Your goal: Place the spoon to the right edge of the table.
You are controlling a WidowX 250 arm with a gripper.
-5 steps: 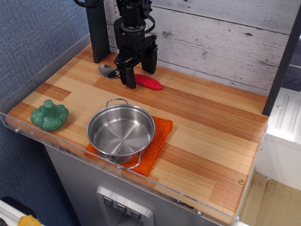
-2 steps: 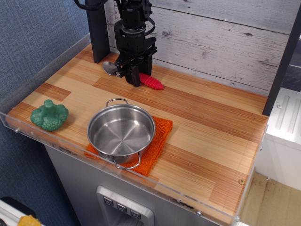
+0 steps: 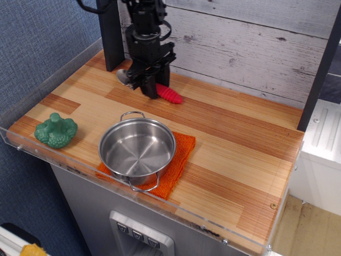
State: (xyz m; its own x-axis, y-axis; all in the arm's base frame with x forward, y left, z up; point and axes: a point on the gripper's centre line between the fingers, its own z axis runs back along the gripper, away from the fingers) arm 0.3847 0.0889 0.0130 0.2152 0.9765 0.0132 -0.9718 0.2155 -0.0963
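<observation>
The spoon (image 3: 170,96) lies at the back left of the wooden table (image 3: 240,144), its red ribbed handle pointing right and its silver bowl poking out to the left of the fingers. My black gripper (image 3: 154,85) stands straight down over the spoon's neck. Its jaws are drawn in against the spoon on both sides, and the spoon still looks level with the tabletop. The spoon's middle is hidden behind the fingers. The table's right edge is far from the spoon, across open planks.
A steel pot (image 3: 137,148) sits on an orange woven cloth (image 3: 182,152) at the front centre. A green broccoli toy (image 3: 56,129) lies at the front left. A black post (image 3: 110,34) stands behind the gripper. A clear acrylic rim (image 3: 32,101) edges the table.
The gripper's jaws were wide apart over the spoon and have narrowed onto it. The gripper has barely moved, and the spoon has turned a little.
</observation>
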